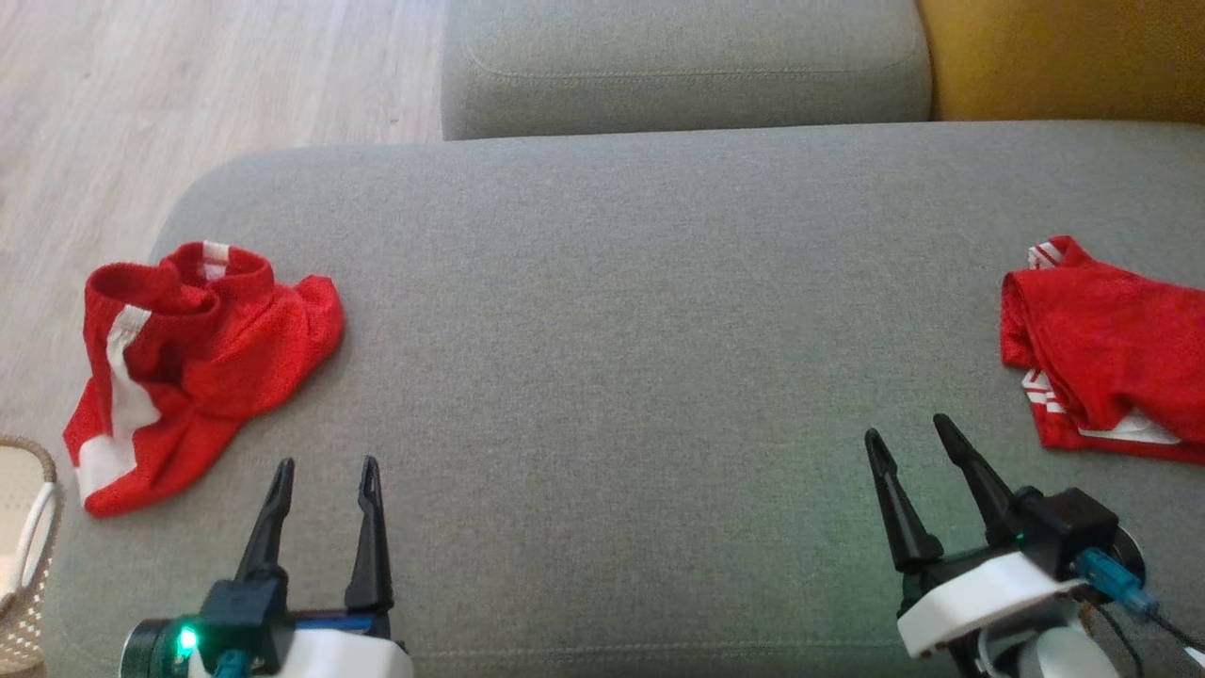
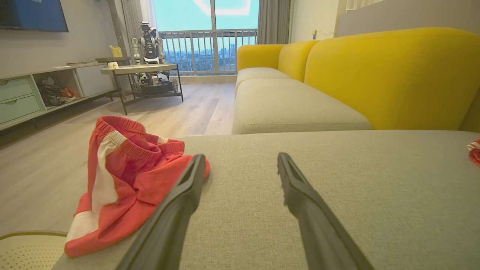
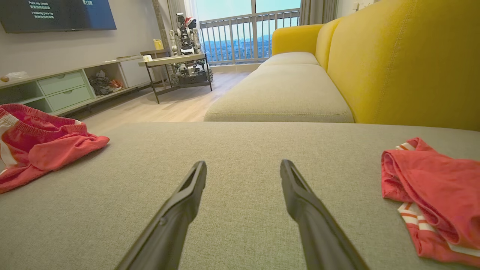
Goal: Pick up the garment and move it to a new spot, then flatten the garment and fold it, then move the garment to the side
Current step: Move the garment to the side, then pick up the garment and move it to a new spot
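Operator: Which way is the garment lying from the fingers?

Technician: Reading from the left of the head view, the woven basket [image 1: 24,556] is sitting at the lower left edge. Just to its right, the crumpled red garment [image 1: 198,367] is lying at middle left on the grey cushion [image 1: 612,377]. Its long axis is running from the waistband at the top down to the white-banded hem at lower left. The left gripper [image 1: 327,463] is standing at lower left, with its fingers spread and holding nothing. The cloth is lying up and to the left of its tips, near but apart. The right gripper [image 1: 907,427], at lower right, is likewise standing spread and empty, well apart from that heap. The left arm is therefore judged the nearer one.

Operator: What is limiting the reading?

Technician: The frame is cutting off the basket. The heap's folds are hiding how its layers are stacking. In the left wrist view, one finger is covering the cloth's near edge. At far right, a second red garment [image 1: 1111,348] is running off the frame. It appears folded, but that cannot be confirmed.
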